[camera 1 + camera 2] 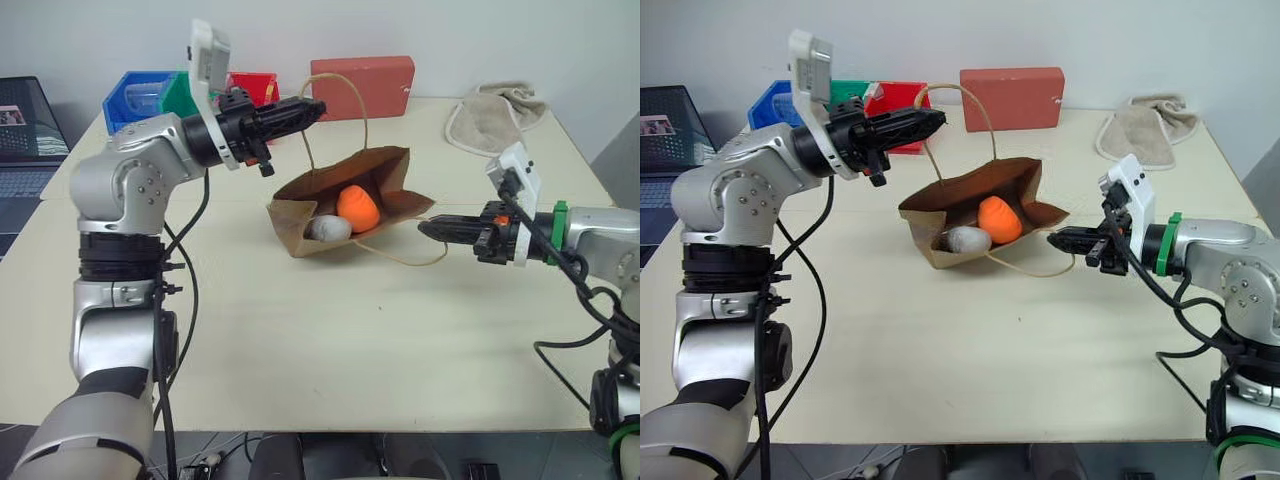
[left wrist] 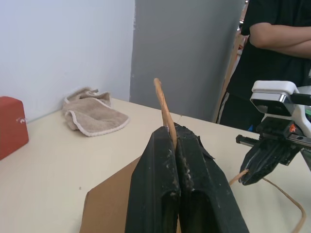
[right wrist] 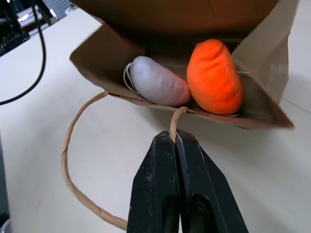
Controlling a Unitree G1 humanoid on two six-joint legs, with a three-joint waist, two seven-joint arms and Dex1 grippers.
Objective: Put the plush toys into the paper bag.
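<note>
Because both plush toys already lie inside the paper bag, the arms now look set on the handles rather than the toys. At left, the left gripper has its jaws clenched on the upper handle, holding the mouth up and open. Mid-worktop the bag lies on its side, white egg beside orange carrot. At right, the right gripper pinches the lower handle, likely to raise the bag upright.

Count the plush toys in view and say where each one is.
2. The orange carrot and the white egg lie side by side inside the open mouth of the paper bag, the egg toward the robot's left. The bag's walls could hide more.
</note>
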